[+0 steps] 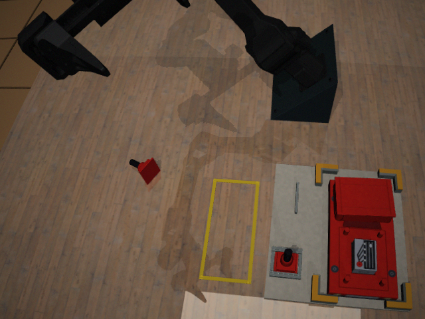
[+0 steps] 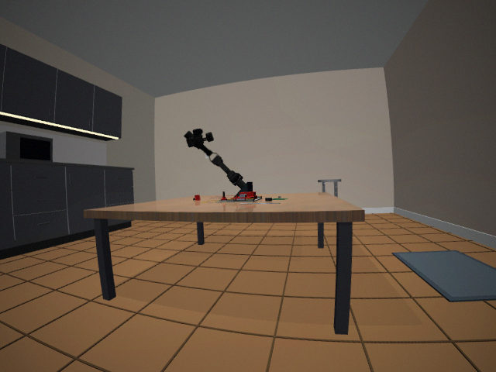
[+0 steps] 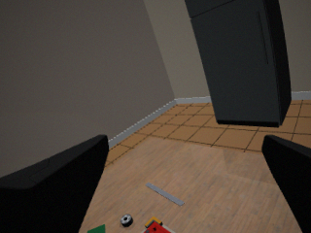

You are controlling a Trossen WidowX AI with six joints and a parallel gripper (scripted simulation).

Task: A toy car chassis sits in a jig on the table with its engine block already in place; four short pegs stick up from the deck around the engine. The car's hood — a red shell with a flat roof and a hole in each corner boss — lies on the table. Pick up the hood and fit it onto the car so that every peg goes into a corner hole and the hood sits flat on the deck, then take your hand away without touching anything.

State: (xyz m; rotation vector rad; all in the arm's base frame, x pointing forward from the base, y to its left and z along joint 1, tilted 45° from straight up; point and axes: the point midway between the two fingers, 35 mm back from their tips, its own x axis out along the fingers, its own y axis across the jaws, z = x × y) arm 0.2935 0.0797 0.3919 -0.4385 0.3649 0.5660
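Gripper (image 1: 103, 66) spread wide, nothing in it; one red hood (image 1: 363, 199), four orange jig corners.

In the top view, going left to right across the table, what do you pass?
Gripper up high, small red block with a black peg, yellow outline rectangle, red peg stand, thin grey rod, red car in its jig.

Red chassis (image 1: 362, 271) in jig (image 1: 324, 298) w/ engine (image 1: 364, 256) exposed; red cab is at its far end.
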